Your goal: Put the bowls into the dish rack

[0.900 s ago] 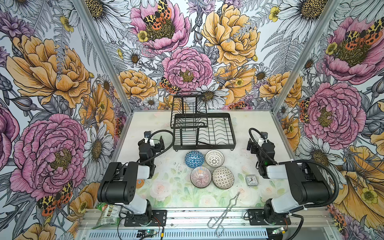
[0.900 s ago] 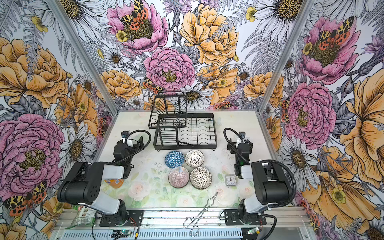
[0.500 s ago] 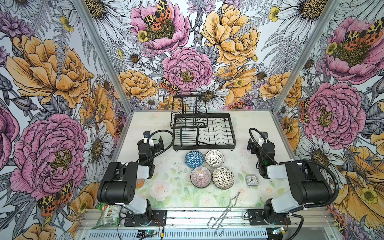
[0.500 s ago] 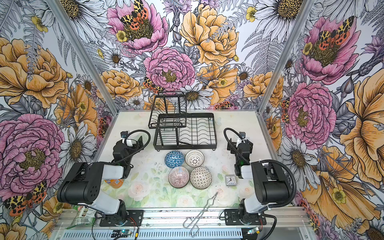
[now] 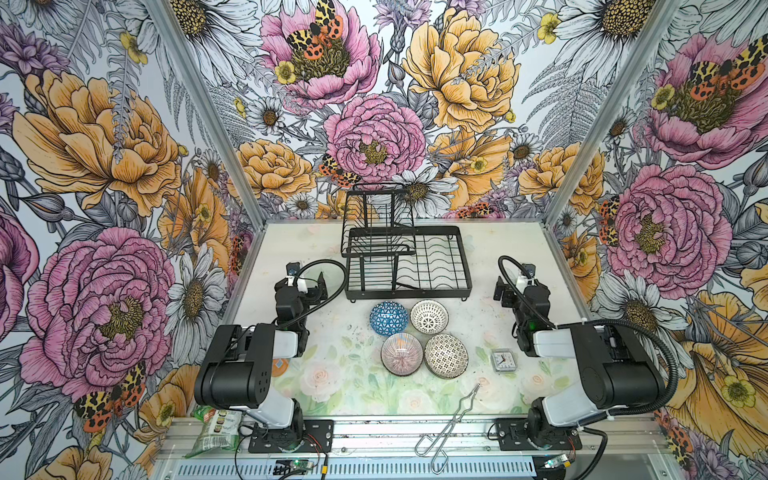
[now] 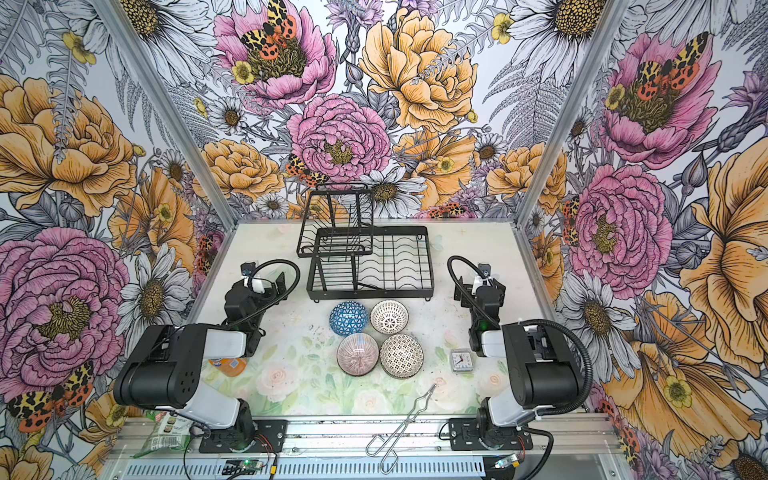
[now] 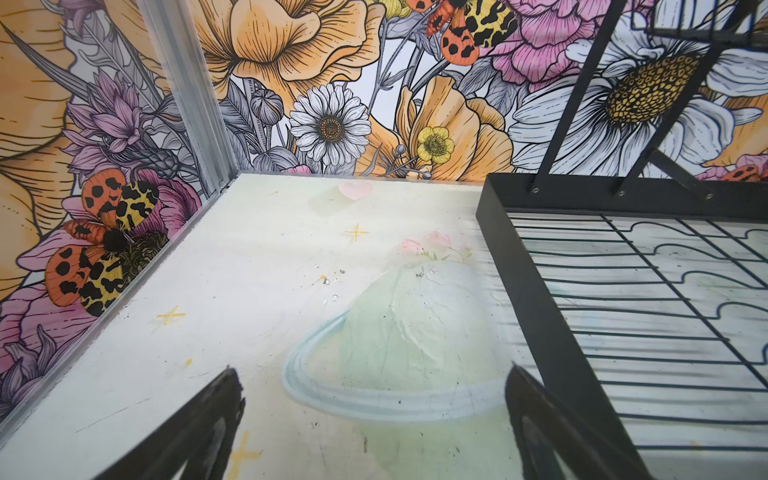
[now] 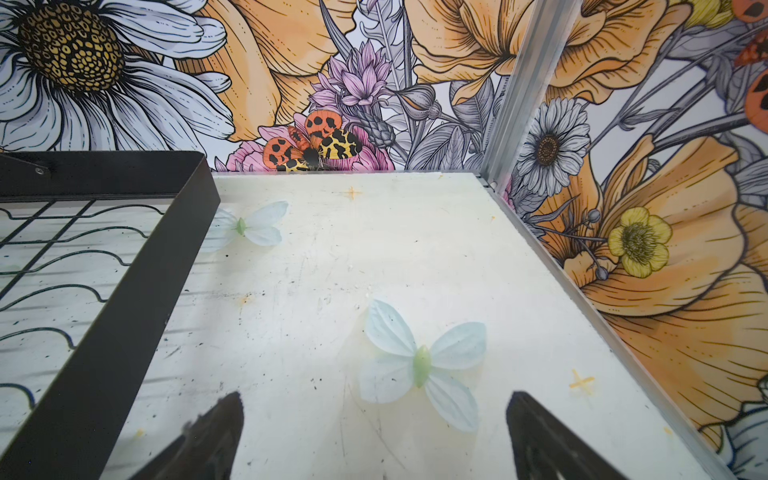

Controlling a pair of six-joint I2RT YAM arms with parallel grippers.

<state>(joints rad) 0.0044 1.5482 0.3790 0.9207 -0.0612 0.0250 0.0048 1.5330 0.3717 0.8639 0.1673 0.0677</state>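
Note:
Several bowls sit close together in front of the dish rack in both top views: blue triangles, black-white dots, pink stripes and black-white mosaic. The black wire rack stands at the back middle with nothing in it. My left gripper hovers above the table, left of the rack, open and holding nothing. My right gripper is right of the rack, also open. In the left wrist view the fingers stand wide apart over bare mat beside the rack's rim. The right wrist view shows the same beside its rim.
A small square clock lies right of the bowls. Metal tongs lie at the table's front edge. A snack packet sits on the front rail at the left. An orange item shows under the left arm. Walls close in three sides.

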